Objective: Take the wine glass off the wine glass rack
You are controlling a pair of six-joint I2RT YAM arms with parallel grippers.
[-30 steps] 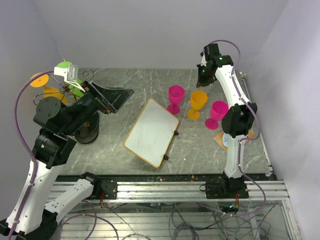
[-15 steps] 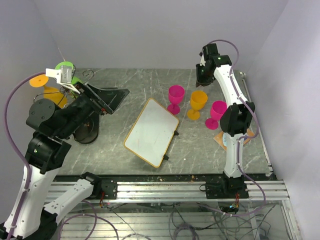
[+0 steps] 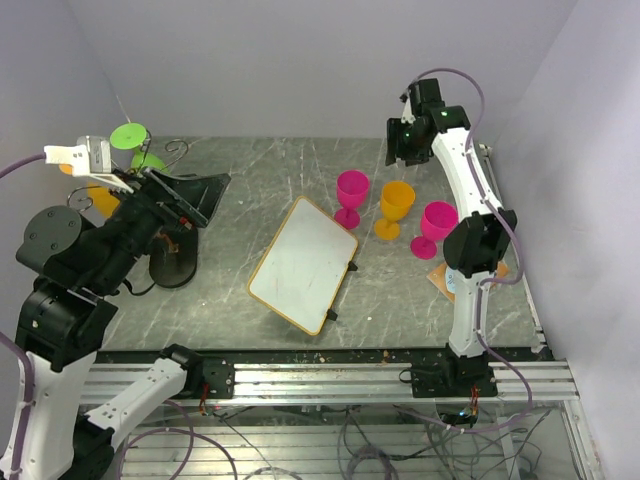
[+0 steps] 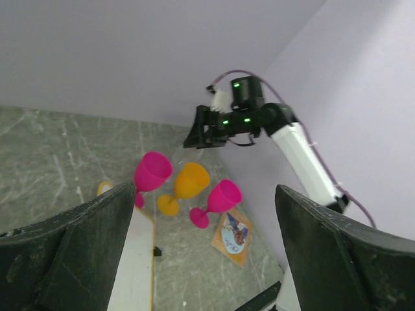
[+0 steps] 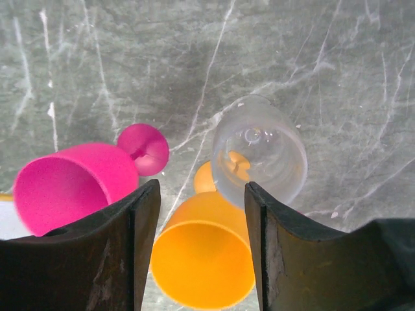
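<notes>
Far left: wine glass rack (image 3: 175, 268) on worktop (image 3: 270, 170). Green wine glass (image 3: 130, 137) and orange wine glass (image 3: 98, 197) hung foot-up, stems caught in wire arms, not yet lifted off.
Beside rack: left end effector (image 4: 206, 207) spread wide, empty, probably readied for reach.
Centre: white board (image 3: 303, 263) lying flat.
Right: pink glass (image 3: 351, 190), orange glass (image 3: 396, 203), second pink glass (image 3: 437, 222) upright in row.
Far right: right end effector (image 5: 201, 194) partly parted, gripping nothing, above clear glass (image 5: 259, 152) standing on worktop.

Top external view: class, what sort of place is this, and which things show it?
Probably a robotics lab test cell: left arm and right arm bolted to a metal rail at the table edge, plain walls boxing it in, loose cables below.
</notes>
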